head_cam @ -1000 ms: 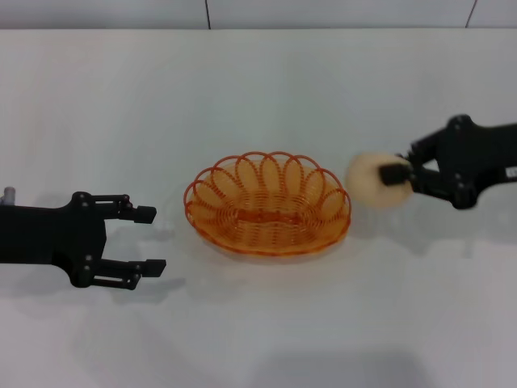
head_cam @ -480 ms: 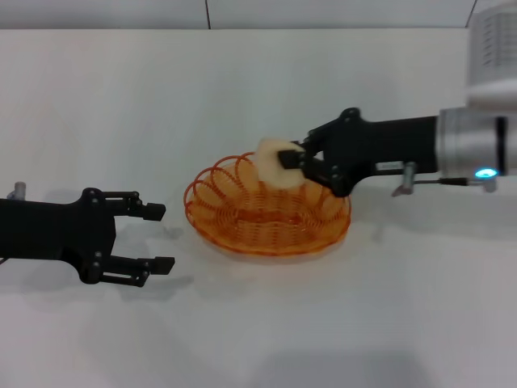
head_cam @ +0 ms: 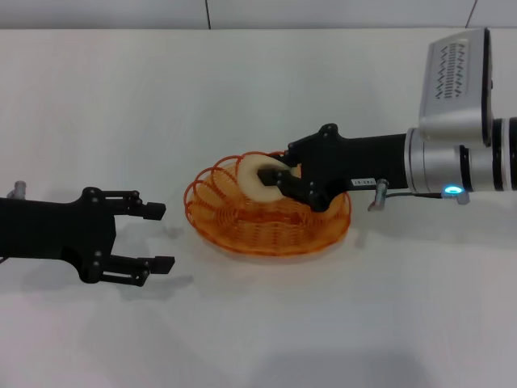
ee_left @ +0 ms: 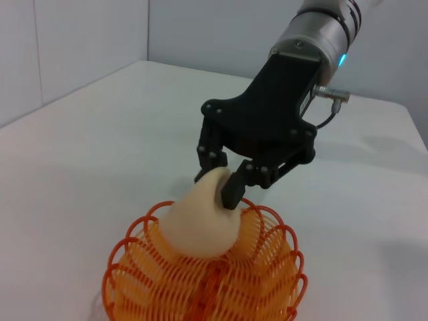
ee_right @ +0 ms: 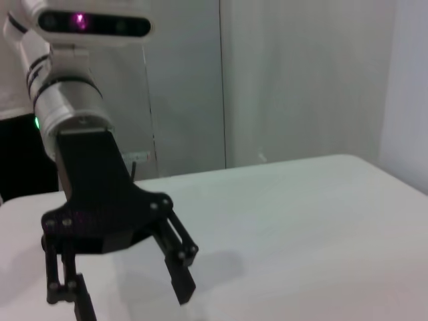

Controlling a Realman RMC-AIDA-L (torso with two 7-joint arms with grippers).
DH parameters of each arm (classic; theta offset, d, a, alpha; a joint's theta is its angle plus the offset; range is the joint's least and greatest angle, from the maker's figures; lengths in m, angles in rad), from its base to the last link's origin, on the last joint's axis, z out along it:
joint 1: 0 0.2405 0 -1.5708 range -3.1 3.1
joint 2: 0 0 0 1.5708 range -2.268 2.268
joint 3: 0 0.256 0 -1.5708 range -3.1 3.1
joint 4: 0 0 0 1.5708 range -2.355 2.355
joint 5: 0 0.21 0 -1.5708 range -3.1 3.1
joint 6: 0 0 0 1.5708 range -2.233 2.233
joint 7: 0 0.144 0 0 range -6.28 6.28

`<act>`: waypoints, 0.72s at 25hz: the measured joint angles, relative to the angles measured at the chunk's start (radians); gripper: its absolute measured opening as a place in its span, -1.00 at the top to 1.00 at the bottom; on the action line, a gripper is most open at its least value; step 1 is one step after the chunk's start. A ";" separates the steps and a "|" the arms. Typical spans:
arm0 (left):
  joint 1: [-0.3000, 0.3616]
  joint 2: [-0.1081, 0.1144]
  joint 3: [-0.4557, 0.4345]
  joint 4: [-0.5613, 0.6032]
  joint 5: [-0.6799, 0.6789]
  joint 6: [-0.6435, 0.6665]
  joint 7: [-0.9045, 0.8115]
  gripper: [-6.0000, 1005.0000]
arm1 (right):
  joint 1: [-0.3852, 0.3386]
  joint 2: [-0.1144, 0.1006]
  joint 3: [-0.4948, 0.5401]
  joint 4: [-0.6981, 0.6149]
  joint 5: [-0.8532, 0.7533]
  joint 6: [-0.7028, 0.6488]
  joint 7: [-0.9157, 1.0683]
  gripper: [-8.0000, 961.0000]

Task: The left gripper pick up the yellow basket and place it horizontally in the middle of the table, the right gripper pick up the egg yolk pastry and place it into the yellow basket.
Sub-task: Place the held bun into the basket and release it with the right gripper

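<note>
The head camera looks down from above onto the white counter [head_cam: 258, 97], taking in both arms, with the yellow basket [head_cam: 242, 230] mid-frame. The left wrist camera sits low and close, facing across the counter at the basket [ee_left: 267, 281] and the right gripper [ee_left: 215, 187] clamped around the egg yolk pastry [ee_left: 197, 224]; those three also show from the head. The right wrist camera faces the opposite way, level with the counter [ee_right: 301, 221], catching the left gripper [ee_right: 127, 297], fingers spread, against a pale wall.

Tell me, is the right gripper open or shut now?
Shut on the egg yolk pastry: the right gripper pinches it over the yellow basket.
</note>
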 joint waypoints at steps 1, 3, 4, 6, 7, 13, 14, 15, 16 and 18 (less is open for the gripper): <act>0.000 0.000 0.000 0.000 0.000 0.000 0.000 -0.57 | -0.001 0.000 -0.001 0.000 0.008 0.000 -0.005 0.75; 0.002 0.001 0.001 0.000 0.001 0.000 0.001 -0.57 | -0.003 -0.002 -0.001 0.002 0.020 -0.003 -0.013 0.70; 0.003 0.001 0.001 0.000 0.001 0.000 0.002 -0.57 | -0.003 -0.003 -0.001 0.002 0.020 -0.005 -0.013 0.68; 0.003 0.002 0.001 0.000 0.001 0.000 0.002 -0.57 | -0.003 -0.004 -0.002 0.004 0.022 -0.007 -0.013 0.63; 0.003 0.002 0.001 0.000 0.001 0.000 0.002 -0.57 | -0.004 -0.004 -0.002 0.005 0.022 -0.007 -0.013 0.54; 0.005 0.004 0.000 0.000 0.001 0.000 0.002 -0.57 | -0.009 -0.005 0.004 0.006 0.023 -0.035 -0.017 -0.03; 0.007 0.005 -0.001 0.000 0.001 0.000 0.002 -0.57 | -0.016 -0.006 0.011 0.002 0.023 -0.052 -0.019 -0.13; 0.008 0.005 -0.002 0.000 0.001 0.000 0.002 -0.57 | -0.022 -0.008 0.021 -0.002 0.023 -0.070 -0.022 -0.23; 0.009 0.005 -0.002 0.000 0.001 0.000 0.002 -0.57 | -0.030 -0.010 0.039 -0.005 0.023 -0.099 -0.028 -0.33; 0.010 0.005 -0.002 0.000 0.001 0.000 0.002 -0.57 | -0.045 -0.014 0.082 -0.008 0.018 -0.165 -0.041 -0.44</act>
